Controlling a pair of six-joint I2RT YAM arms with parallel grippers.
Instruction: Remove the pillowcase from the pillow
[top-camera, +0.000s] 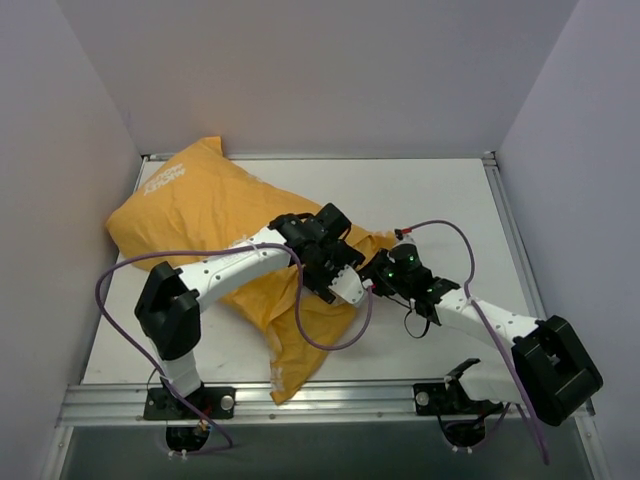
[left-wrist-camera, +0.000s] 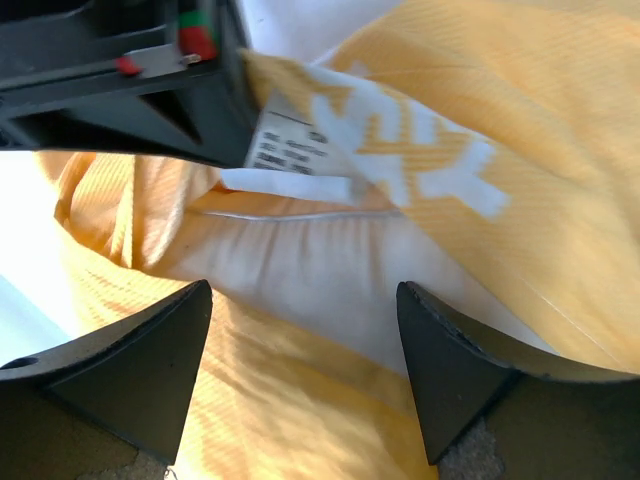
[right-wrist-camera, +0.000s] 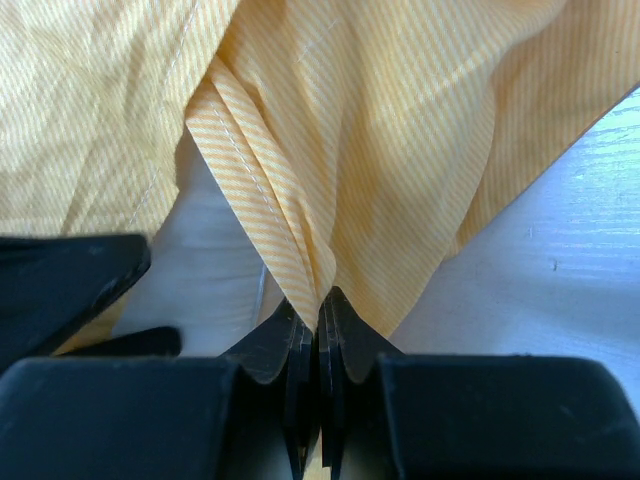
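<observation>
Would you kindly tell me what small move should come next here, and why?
Probably the left gripper should ease down and close on the white pillow exposed between its open jaws. The right gripper is shut on a fold of the pillowcase, so holding the pillow would let that arm pull the case off.

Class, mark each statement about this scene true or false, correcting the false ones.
1. The right pincer is shut on a fold of the pillowcase. True.
2. The left pincer is shut. False: it is open, with the pillow showing between its fingers.
3. The pillow lies wholly out of the pillowcase. False: only a white patch shows at the opening.
4. A white label sits at the pillowcase's edge. True.
</observation>
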